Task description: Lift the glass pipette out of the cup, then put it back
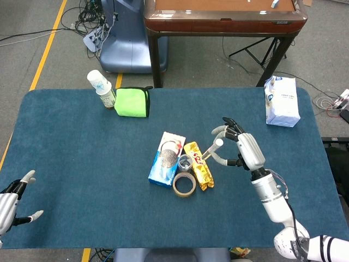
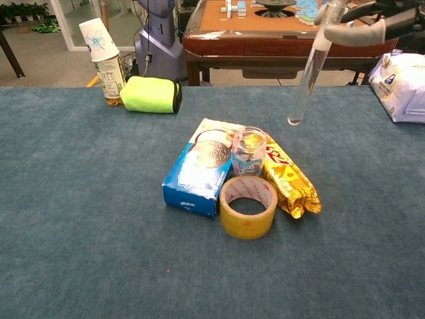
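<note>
My right hand (image 1: 240, 149) holds the glass pipette (image 2: 310, 68) in the air, pinched near its upper end, to the right of the cup. The pipette (image 1: 212, 148) hangs tilted, its lower tip above the yellow snack pack (image 1: 198, 165). The small clear cup (image 1: 185, 162) stands upright in the middle of the table between the blue box (image 1: 167, 159) and the snack pack; in the chest view the cup (image 2: 248, 151) is below and left of the pipette's tip. My left hand (image 1: 12, 198) rests at the table's near left edge, holding nothing, fingers apart.
A roll of yellow tape (image 2: 248, 206) lies just in front of the cup. A white bag (image 1: 282, 101) stands at the far right. A green zip pouch and a bottle capped with a paper cup (image 1: 101, 88) sit at the far left.
</note>
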`<state>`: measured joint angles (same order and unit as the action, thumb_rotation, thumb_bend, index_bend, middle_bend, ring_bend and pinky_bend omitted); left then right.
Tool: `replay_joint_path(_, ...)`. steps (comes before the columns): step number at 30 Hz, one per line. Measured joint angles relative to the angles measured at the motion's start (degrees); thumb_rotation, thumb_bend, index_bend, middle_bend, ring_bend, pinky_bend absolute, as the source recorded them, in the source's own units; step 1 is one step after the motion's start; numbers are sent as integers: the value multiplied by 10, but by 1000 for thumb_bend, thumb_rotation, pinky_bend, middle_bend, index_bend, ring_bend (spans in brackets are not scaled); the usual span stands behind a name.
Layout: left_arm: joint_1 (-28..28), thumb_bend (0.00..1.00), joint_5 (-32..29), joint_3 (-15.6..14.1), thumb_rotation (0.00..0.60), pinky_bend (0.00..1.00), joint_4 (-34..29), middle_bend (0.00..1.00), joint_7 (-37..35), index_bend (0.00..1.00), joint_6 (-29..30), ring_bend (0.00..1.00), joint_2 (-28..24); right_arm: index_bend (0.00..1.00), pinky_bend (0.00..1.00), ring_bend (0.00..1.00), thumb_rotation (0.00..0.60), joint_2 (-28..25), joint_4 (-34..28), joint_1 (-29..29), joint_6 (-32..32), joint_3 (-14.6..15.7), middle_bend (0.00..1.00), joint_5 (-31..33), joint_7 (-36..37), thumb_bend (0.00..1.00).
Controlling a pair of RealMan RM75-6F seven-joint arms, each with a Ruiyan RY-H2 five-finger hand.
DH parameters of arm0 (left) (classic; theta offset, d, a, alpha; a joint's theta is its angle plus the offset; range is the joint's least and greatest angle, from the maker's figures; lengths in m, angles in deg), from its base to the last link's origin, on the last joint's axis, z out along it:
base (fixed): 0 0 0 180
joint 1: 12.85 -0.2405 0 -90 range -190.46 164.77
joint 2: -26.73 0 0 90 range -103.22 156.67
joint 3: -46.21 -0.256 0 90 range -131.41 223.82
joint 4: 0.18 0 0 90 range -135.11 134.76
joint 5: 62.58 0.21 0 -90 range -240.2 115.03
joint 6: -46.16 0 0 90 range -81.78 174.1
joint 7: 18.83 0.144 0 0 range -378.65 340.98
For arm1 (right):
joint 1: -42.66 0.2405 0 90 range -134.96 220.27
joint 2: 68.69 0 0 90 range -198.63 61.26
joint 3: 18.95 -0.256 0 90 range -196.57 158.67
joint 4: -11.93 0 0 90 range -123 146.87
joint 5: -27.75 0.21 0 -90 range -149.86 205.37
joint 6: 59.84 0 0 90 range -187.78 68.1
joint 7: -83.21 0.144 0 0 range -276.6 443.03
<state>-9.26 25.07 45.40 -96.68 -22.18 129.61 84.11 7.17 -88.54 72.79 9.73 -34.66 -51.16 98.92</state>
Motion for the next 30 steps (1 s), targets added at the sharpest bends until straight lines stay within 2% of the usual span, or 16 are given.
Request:
replay_joint_path(8,-3,86,-2,2,600,380,2,248,-15,46,6,189,-5,612,156,99,600,39,29,30,-14,-19,354,13,8,565)
replay_joint_path(20,-6,86,-3,2,600,380,2,248,-23,46,8,189,-10,612,156,99,600,95,70,65,-36,-22,354,24,-7,564)
replay_joint_path(30,-8,86,0,3,600,380,2,248,-31,46,14,189,-13,612,156,99,600,120,93,76,-48,-16,354,34,-17,565)
